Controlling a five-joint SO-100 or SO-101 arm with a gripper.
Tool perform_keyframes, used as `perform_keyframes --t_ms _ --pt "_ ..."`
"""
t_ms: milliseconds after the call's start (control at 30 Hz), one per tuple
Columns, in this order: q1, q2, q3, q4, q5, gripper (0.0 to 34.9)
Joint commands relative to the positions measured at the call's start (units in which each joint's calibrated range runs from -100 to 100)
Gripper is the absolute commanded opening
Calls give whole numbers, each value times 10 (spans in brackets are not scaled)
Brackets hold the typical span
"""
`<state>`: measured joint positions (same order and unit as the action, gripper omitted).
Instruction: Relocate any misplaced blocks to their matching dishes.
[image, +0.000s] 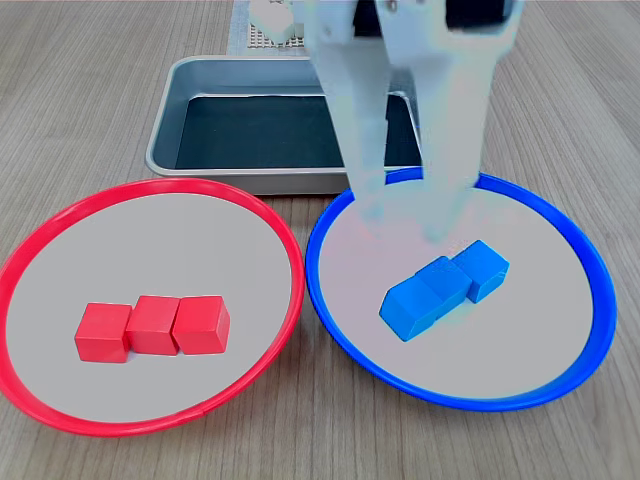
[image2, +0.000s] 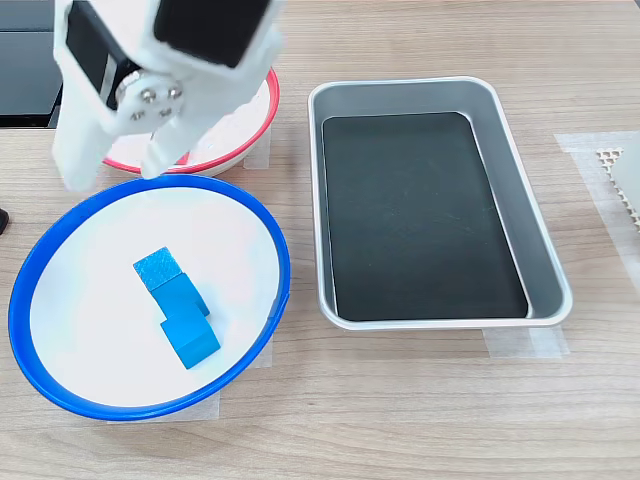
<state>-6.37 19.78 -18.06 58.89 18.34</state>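
Three red blocks (image: 152, 327) in a row inside the red-rimmed plate (image: 40, 245); three blue blocks (image: 445, 283) touching inside the blue-rimmed plate (image: 590, 270). One grey tray (image2: 530, 240) beside the blue-rimmed plate. Jaws apart, holding nothing, above that plate's far rim. Pale wood-grain worktop (image2: 400, 420).

Showing pale wood-grain laminate on the table (image: 90, 90). Gleaming dully, the rectangular grey metal tray (image2: 520, 180) with its matt dark bottom. Looking smooth plastic, the red-rimmed round plate (image: 150, 195), the blue-rimmed round plate (image2: 262, 225); matt, the small red cubes (image: 152, 327) and blue cubes (image2: 175, 305).
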Motion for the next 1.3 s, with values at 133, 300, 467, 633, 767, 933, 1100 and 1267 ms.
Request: perform_keyframes --t_ms 133,300,467,633,767,933,1100,1267 --pt "14 -308 372 -218 1 20" --pt "35 -404 458 -234 -12 4" --pt "51 -507 552 -289 -61 4" --pt "51 -611 671 -367 -105 4" --pt "48 -703 764 -392 -133 4" --pt "49 -838 889 -396 -162 4" --pt "56 -970 989 -356 -178 5" --pt "53 -1089 1066 -279 -184 9"
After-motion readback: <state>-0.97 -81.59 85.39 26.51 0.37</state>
